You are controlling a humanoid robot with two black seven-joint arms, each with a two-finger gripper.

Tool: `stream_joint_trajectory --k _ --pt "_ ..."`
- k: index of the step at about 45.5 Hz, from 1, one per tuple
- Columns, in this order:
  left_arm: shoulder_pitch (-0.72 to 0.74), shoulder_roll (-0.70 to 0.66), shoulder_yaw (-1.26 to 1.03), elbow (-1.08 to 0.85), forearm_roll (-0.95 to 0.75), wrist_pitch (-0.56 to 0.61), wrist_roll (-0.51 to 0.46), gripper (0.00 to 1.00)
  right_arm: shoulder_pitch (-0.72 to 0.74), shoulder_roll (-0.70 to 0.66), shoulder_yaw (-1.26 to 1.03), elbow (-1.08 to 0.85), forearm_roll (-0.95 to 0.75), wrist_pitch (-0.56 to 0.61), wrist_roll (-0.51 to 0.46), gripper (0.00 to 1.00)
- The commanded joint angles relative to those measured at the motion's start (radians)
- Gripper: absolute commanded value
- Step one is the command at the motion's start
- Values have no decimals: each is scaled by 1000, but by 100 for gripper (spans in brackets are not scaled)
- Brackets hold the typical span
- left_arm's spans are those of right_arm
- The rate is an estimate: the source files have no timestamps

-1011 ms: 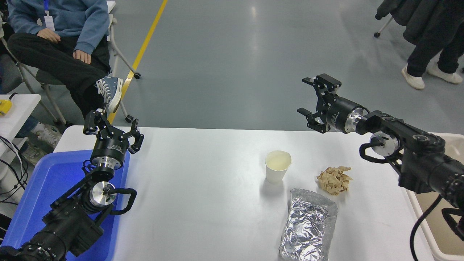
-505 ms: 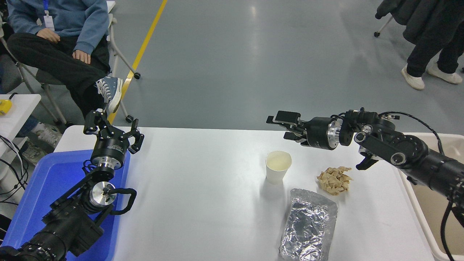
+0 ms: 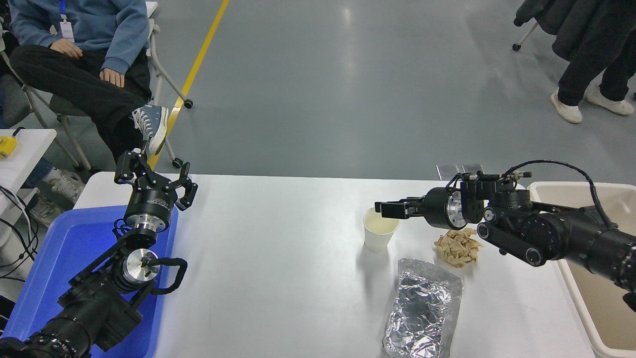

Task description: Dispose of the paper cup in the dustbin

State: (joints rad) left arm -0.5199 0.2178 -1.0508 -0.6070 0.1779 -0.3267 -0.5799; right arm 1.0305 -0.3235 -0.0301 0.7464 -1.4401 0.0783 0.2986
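Observation:
The white paper cup (image 3: 379,236) stands upright on the white table (image 3: 278,258), right of the middle. My right gripper (image 3: 386,209) reaches in from the right, slanting down, with its fingertips at the cup's right rim. Its two fingers are wide open and hold nothing. The beige dustbin (image 3: 613,192) stands at the table's right edge, partly hidden behind my right arm. My left gripper (image 3: 154,176) is parked open at the lower left, above the blue tray (image 3: 59,248).
A crumpled brown paper wad (image 3: 458,247) lies right of the cup, under my right wrist. A crumpled foil bag (image 3: 422,308) lies in front of the cup. A person sits at the far left, another stands at the far right.
My right gripper has come down from high above the table's far edge and moved left, turning to slant down, until its fingertips are at the cup's rim. The cup and left arm have not moved.

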Motion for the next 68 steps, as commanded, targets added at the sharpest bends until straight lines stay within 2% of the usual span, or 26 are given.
stream_joint_trajectory --k 1,12,20,36,46,54,61,64,68 --pt "0 0 0 0 0 0 0 100 -17 4 -16 -27 -36 -23 -7 100" --pt "0 0 0 1 0 0 0 100 -21 27 -14 -79 -29 -25 -9 100" --pt "0 0 0 1 0 0 0 100 -21 95 -14 -130 -16 -25 -10 100" --pt "0 0 0 0 0 0 0 100 -26 118 -13 -133 -13 -23 -10 100" --pt "0 0 0 0 0 0 0 100 -35 119 -14 -154 -13 -23 -10 95" --pt "0 0 0 0 0 0 0 100 -73 129 -16 -182 -17 -25 -9 94" --pt "0 0 0 0 0 0 0 100 -92 129 -17 -190 -28 -25 -9 83" --pt "0 0 0 0 0 0 0 100 -93 132 -17 -197 -31 -25 -9 71" --pt "0 0 0 0 0 0 0 100 -96 135 -17 -199 -31 -25 -9 62"
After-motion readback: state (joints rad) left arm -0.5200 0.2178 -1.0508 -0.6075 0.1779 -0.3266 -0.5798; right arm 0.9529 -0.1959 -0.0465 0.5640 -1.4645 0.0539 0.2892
